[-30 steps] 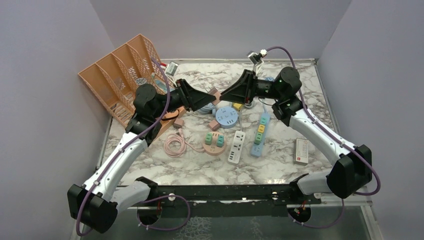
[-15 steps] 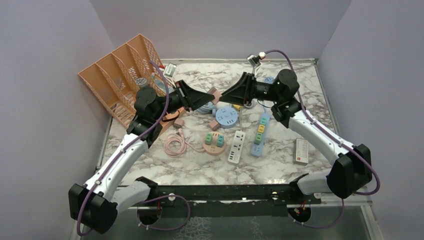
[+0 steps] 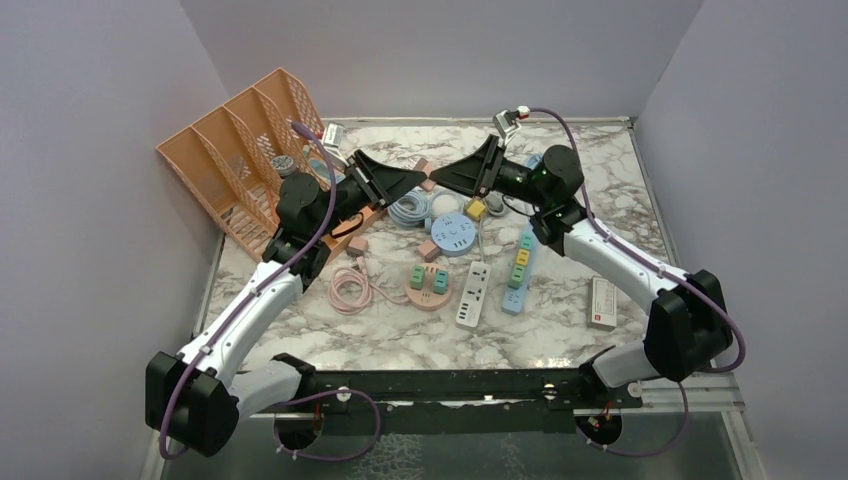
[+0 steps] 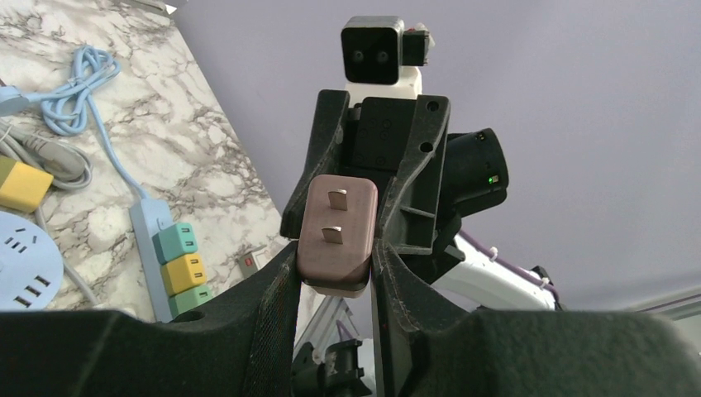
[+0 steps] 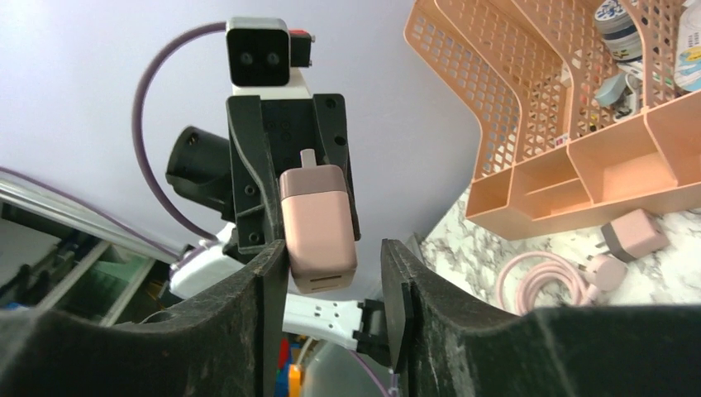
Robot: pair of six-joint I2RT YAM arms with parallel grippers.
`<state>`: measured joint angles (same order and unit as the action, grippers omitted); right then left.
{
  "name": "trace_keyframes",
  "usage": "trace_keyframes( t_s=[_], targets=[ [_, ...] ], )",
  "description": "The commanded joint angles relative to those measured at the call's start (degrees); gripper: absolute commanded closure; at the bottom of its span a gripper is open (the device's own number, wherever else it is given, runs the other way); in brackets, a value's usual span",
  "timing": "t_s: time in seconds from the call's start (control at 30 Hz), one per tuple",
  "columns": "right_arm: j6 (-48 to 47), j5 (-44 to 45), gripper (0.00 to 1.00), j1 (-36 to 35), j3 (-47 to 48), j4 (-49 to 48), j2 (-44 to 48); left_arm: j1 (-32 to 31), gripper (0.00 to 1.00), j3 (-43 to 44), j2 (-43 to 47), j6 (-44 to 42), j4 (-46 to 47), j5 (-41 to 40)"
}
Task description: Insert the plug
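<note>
Left gripper [image 4: 333, 246]: closed on your pink plug [image 4: 337, 236], one finger pressed to each side. The two flat prongs [image 4: 337, 198] face the left wrist camera.
Right gripper [image 5: 335, 246]: jaws apart around the same plug. In the right wrist view one finger touches it and the other stands off with a visible gap, so you have no clamp on this side.
Plug position: in the air over the far middle of the marble table [image 3: 600, 200], between the two grippers, which meet tip to tip.
Under the meeting point: round blue socket [image 3: 453, 233], with a white power strip [image 3: 473, 293] and a blue power strip [image 3: 518, 265] nearer and to its right.
Far left: orange file rack [image 3: 245, 140].
Near the rack: pink coiled cable [image 3: 347, 290] on the table.
</note>
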<state>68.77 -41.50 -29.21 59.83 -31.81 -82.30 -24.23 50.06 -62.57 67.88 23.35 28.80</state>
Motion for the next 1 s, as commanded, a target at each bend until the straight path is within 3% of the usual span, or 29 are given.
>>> trace_keyframes(
  t_s=[0.0, 0.13, 0.27, 0.33, 0.43, 0.5, 0.63, 0.73, 0.83, 0.97],
  targets=[
    [6.68, 3.16, 0.55, -1.35, -0.76, -7.22, -2.77, -0.45, 0.9, 0.46, -0.3, 3.33, 6.52, -2.42],
    [8.8, 3.2, 0.63, -2.24, -0.68, -9.51, -4.37, -0.47, 0.9, 0.42, -0.54, 3.59, 7.52, -2.99],
    [9.76, 3.57, 0.85, -2.34, -1.29, -11.6, -4.87, -0.39, 0.89, -0.03, -0.59, 3.4, 7.76, -2.94],
    [9.29, 3.77, 0.95, -2.34, -1.3, -11.08, -4.74, -0.39, 0.81, -0.69, -0.14, 2.77, 7.74, -3.68],
    [6.18, 3.69, 0.99, -2.0, -0.34, -5.9, -3.75, -0.44, 0.56, -2.5, 1.37, 0.72, 7.1, -5.76],
    [1.94, 3.99, 0.99, -1.04, 0.66, 1.48, -2.16, -0.38, 0.43, -3.47, 2.79, -2.56, 3.72, -7.88],
    [-9.34, 4.14, 0.99, 2.31, 3.83, 21.0, 1.04, -0.34, 0.29, -2.84, 5.67, -13.35, -11.5, -14.68],
    [-21.68, 6.52, 0.99, 3.74, 9.02, 41.41, 1.79, -0.38, 0.24, -2.35, 7.81, -20.33, -22.15, -21.55],
    [-32.57, 12.88, 0.99, 3.9, 13.1, 59.5, 1.68, -0.25, 0.23, -3.03, 9.77, -24.56, -26.52, -25.21],
    [-37.95, 19.19, 0.99, 3.92, 15.04, 77.17, 1.87, -0.21, 0.23, -3.43, 10.61, -27.43, -30.54, -27.9]
  ],
)
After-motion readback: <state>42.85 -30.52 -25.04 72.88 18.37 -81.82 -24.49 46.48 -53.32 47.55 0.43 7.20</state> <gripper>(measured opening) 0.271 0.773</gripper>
